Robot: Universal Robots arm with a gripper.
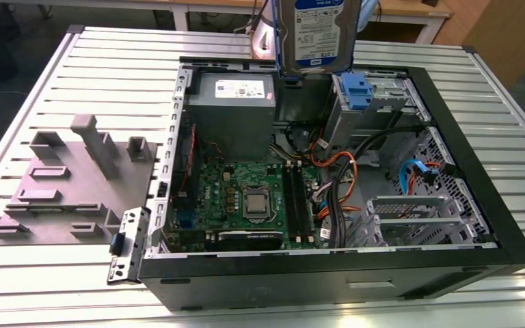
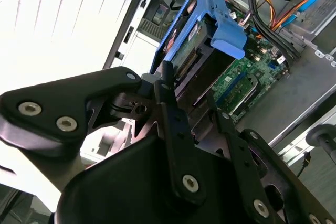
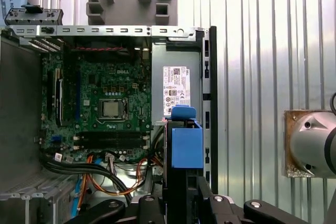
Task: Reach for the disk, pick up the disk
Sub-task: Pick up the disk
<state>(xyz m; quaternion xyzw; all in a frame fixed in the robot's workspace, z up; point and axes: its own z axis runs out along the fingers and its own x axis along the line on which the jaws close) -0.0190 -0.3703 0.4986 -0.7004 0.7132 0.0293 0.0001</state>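
Black gripper (image 2: 191, 111) fingers are seen clamped on the disk (image 1: 319, 34) by its blue rails, held above the open computer case (image 1: 481, 205) — a slip, it is judged, would drop it into the case (image 1: 244, 198).

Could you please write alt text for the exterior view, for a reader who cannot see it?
A silver-grey disk with a white-and-blue label hangs upright above an open computer case on a slatted metal table. Inside sit a grey power supply and green motherboard.
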